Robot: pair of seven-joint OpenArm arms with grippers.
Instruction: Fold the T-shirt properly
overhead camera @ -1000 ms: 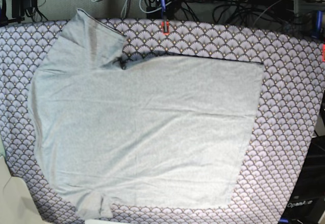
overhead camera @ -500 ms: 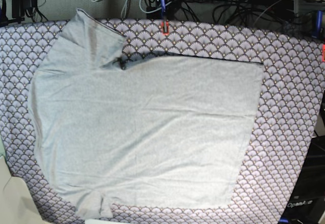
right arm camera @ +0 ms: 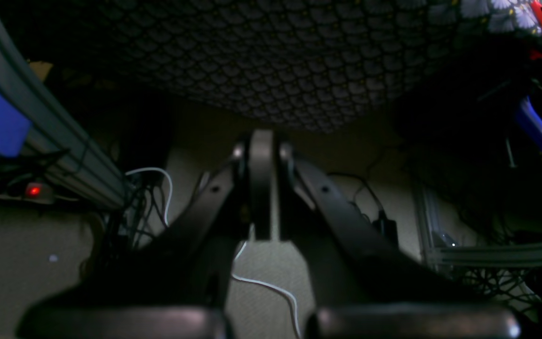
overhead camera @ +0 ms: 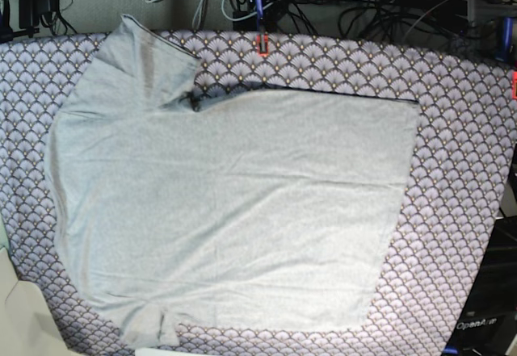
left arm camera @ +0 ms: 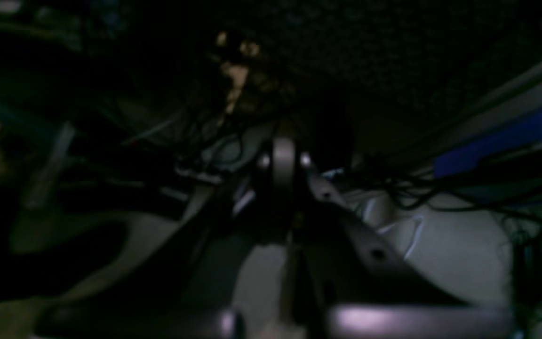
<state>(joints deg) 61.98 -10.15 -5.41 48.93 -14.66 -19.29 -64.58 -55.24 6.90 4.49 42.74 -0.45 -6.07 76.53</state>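
purple tablecloth [overhead camera: 460, 170] | T-shirt [overhead camera: 234, 203]: light grey, spread flat, unfolded

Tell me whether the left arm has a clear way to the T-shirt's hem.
Probably yes: the T-shirt lies flat with nothing on it. The left pincer, shut, is above the height of the table top, so must come down to reach it.

Right gripper [right arm camera: 261, 188] — dark, matte fingers with small screw holes; left gripper [left arm camera: 282, 197] alike.

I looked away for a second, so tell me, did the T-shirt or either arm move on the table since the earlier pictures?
Nothing visibly changed. The T-shirt lies spread flat on the purple tablecloth exactly as before, and neither arm has come into the base view.
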